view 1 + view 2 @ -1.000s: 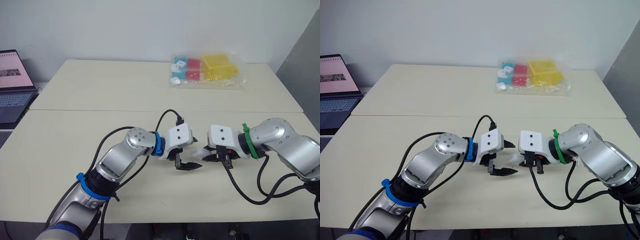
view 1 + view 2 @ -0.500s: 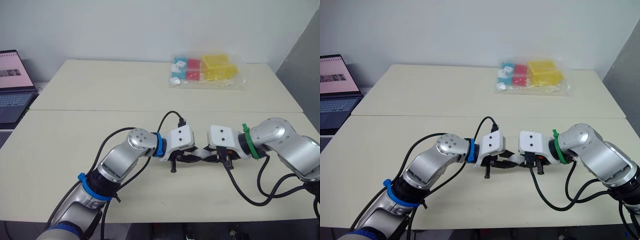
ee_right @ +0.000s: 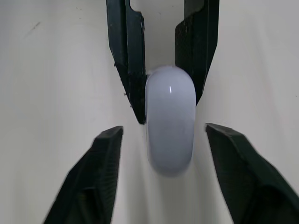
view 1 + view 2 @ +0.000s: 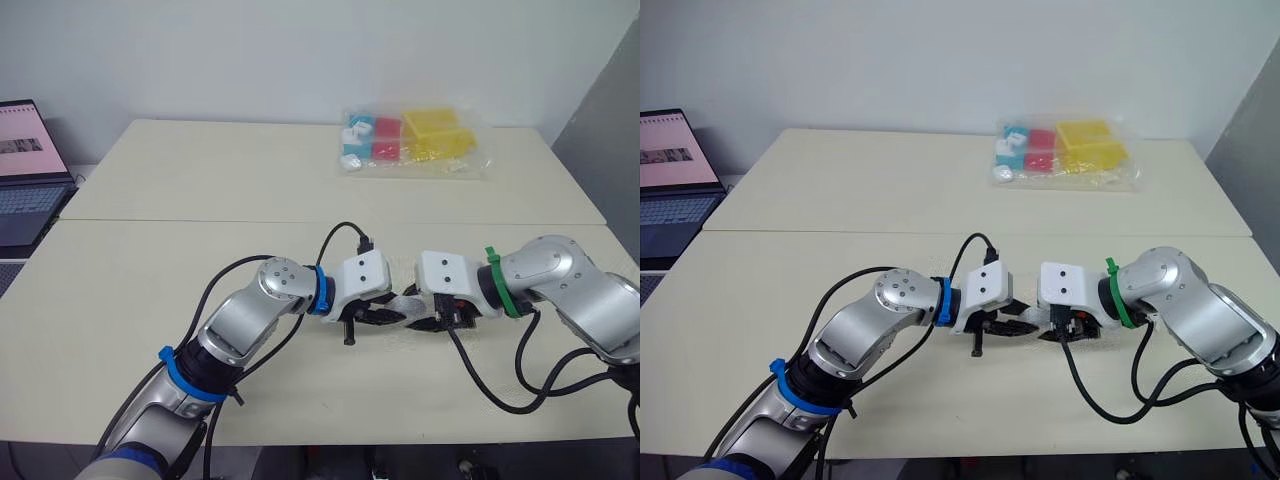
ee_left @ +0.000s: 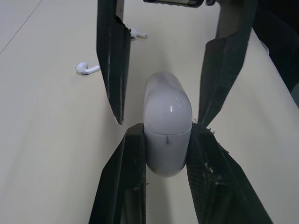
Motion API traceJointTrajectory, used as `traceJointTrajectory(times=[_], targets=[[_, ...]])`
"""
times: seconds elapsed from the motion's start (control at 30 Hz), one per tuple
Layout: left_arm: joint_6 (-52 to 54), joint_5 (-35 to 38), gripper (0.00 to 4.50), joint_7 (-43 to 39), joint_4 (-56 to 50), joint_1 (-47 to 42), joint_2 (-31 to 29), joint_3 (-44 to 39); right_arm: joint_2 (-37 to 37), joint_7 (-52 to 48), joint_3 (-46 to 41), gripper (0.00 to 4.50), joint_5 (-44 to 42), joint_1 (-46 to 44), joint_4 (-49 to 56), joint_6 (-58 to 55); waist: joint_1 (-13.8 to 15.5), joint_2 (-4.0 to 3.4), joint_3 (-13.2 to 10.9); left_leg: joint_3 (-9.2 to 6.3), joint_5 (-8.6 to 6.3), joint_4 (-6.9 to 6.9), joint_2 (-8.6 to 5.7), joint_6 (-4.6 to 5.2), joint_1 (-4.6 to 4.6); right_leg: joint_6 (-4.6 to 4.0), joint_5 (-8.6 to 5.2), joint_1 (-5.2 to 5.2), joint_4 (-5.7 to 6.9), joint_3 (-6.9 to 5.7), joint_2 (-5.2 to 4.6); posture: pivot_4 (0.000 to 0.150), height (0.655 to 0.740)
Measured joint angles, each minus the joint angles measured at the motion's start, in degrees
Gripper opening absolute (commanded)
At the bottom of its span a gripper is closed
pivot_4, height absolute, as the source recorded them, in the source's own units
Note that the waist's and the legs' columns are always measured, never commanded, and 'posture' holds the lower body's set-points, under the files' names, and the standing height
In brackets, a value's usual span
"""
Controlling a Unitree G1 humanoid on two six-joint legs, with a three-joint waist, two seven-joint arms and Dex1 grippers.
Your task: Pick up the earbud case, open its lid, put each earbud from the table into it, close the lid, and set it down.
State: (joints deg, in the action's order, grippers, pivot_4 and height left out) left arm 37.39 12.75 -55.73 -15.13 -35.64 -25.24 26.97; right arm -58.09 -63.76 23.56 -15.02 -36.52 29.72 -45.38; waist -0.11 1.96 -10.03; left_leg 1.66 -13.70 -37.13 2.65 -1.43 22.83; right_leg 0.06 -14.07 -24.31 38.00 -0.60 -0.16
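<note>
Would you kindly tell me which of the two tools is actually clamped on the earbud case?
The left tool: its fingers press both sides of the earbud case, whereas the right tool is open, with gaps either side of the case.

Looks like a lab or office test room. Two plain beige tabletops (image 4: 200,180) are butted together, with the seam visible, against a bare white wall (image 4: 250,50). An open laptop (image 4: 25,170) with its screen lit sits off the left edge. A clear bag (image 4: 412,142) of coloured plastic boxes lies at the far side. There's a grey panel (image 4: 610,120) at right.
</note>
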Motion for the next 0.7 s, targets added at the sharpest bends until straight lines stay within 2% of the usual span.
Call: traceJointTrajectory(times=[0.03,0.13,0.33,0.47,0.57,0.7], targets=[[0.00,0.02,0.79,0.03,0.03,0.00,0.05,0.00,-0.34,0.02,-0.12,4.22,0.29,0.14,0.03,0.10,0.00,0.00,0.00,0.00,0.00,0.00,0.00,0.00,0.00,0.00,0.00,0.00,0.00,0.00,0.00,0.150,0.7400],[-0.99,0.29,0.79,0.15,0.87,0.56,0.80,-0.58,-3.78,-1.17,-3.19,4.23,0.14,2.91,0.50,1.37,0.05,0.00,0.00,0.00,0.00,0.00,-0.01,0.00,0.01,0.00,0.00,0.01,-0.01,-0.01,-0.01,0.150,0.7400],[-7.67,1.98,0.79,0.54,4.15,5.41,3.38,-4.31,-9.73,-3.84,-15.32,4.23,-1.04,9.82,0.85,7.65,0.05,-0.02,0.01,0.02,0.00,0.01,0.00,0.00,-0.08,0.00,0.00,0.09,-0.02,0.01,-0.02,0.150,0.7400],[-19.52,6.16,0.79,-1.37,7.52,11.44,8.03,-9.52,-4.53,-2.28,-25.72,4.23,-4.79,13.57,0.63,13.62,0.04,-0.01,0.01,0.01,0.01,-0.05,0.02,-0.01,-0.14,-0.02,0.02,0.14,0.07,0.00,0.00,0.150,0.7400],[-23.55,6.33,0.79,-2.08,8.97,11.33,7.95,-10.78,-0.82,0.20,-27.44,4.23,-6.24,13.61,1.50,14.66,0.09,0.00,0.02,0.01,0.02,-0.09,0.02,0.00,-0.31,-0.05,0.06,0.29,0.09,0.00,0.00,0.150,0.7400],[-24.15,6.40,0.79,-2.41,10.54,11.03,8.04,-11.20,3.25,3.64,-24.61,4.23,-8.29,12.71,5.30,12.21,-0.01,-0.02,0.02,0.03,0.02,-0.09,0.01,-0.01,-0.29,-0.03,0.09,0.28,0.10,0.03,0.00,0.150,0.7400]])
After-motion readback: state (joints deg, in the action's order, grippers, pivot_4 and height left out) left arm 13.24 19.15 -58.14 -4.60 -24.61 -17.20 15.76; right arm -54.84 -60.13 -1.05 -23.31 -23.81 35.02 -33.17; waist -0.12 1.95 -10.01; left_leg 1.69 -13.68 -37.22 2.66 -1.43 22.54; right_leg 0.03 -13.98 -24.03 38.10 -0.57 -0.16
